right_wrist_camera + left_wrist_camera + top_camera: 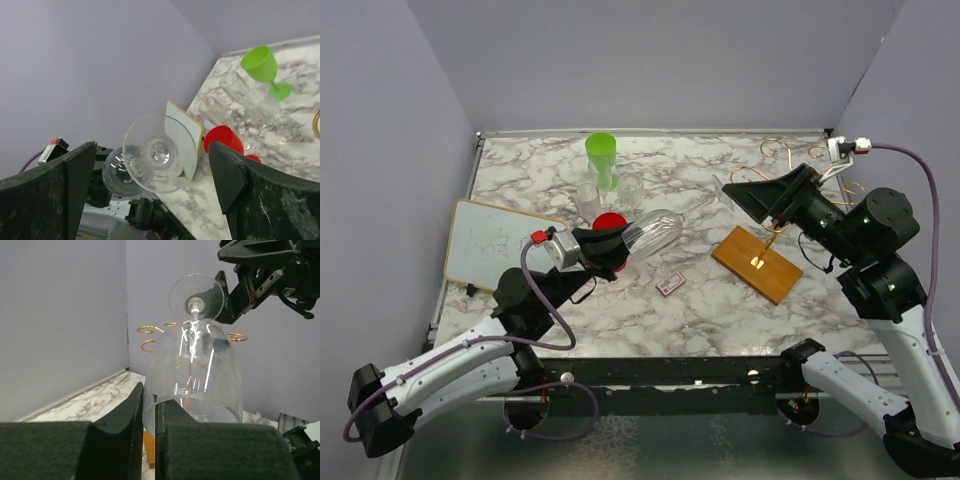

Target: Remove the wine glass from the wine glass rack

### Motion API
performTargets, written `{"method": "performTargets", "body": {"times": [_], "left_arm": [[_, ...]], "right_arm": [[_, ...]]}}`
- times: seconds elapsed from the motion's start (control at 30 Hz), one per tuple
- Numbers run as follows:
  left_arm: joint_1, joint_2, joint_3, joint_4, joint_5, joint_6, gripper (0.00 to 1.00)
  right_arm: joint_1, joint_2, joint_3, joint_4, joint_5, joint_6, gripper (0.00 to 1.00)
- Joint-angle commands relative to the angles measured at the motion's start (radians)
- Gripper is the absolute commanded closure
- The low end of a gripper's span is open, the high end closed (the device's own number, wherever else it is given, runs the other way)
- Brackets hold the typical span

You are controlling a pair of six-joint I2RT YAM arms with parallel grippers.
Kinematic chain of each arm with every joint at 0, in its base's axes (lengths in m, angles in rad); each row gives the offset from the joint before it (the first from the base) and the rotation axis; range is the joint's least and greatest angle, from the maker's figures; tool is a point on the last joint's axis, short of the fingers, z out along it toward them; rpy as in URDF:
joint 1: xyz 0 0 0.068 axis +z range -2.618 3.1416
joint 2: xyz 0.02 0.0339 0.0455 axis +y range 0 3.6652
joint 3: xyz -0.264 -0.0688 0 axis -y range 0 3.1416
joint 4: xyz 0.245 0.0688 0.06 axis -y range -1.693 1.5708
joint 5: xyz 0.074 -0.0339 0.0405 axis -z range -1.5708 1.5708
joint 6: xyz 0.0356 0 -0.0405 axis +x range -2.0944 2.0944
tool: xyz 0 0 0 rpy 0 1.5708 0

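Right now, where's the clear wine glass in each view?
Top external: wine glass centre, sideways, rim pinched by the left gripper.
Left wrist: wine glass centre, bowl nearest, foot farthest.
Right wrist: wine glass lower centre, foot facing camera.
Shared landmark: wine glass rack, right of it from above, gold loops behind it in left wrist.

In the top view the right gripper [752, 196] covers the middle of the rack [769, 264] and the top of its post. Writing on the whiteboard [495, 245] is too faint to read; print on the small card [669, 284] is too small. From the left wrist, the near rim of the wine glass [195, 375] drops behind the pads [220, 452] of the left gripper [149, 410]. From the right wrist, the glass's foot hides part of its bowl, and a gold loop [317, 125] is cut by the right edge.
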State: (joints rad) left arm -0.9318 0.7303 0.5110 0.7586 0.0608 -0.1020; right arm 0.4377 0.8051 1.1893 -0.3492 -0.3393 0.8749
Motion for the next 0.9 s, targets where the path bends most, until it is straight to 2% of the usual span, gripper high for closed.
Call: {"method": "performTargets", "body": {"times": [0.0,0.07,0.3,0.4,0.53,0.67,0.77,0.87], "left_arm": [[-0.002,-0.071,0.111,-0.2,-0.098,-0.155,1.0],[-0.004,-0.098,0.166,-0.379,-0.117,-0.208,1.0],[-0.002,-0.118,0.471,-1.262,-0.242,-0.455,1.0],[-0.003,-0.12,0.557,-1.513,-0.238,-0.529,1.0],[-0.002,-0.07,0.632,-1.743,-0.2,-0.601,1.0],[-0.003,0.087,0.668,-1.948,-0.193,-0.625,1.0],[-0.001,0.213,0.676,-2.027,-0.22,-0.608,1.0],[0.0,0.287,0.693,-2.033,-0.254,-0.587,1.0]], "right_arm": [[0.004,-0.014,0.11,0.046,0.147,-0.18,0.05],[0.004,-0.018,0.155,0.033,0.2,-0.261,0.05],[0.003,-0.093,0.207,0.009,0.394,-0.517,0.04],[0.004,-0.135,0.19,0.025,0.446,-0.588,0.04],[0.004,-0.171,0.173,0.04,0.476,-0.649,0.04],[0.004,-0.189,0.155,0.031,0.473,-0.668,0.04],[0.004,-0.195,0.155,0.001,0.466,-0.675,0.04],[0.004,-0.207,0.162,-0.032,0.464,-0.68,0.04]]}}
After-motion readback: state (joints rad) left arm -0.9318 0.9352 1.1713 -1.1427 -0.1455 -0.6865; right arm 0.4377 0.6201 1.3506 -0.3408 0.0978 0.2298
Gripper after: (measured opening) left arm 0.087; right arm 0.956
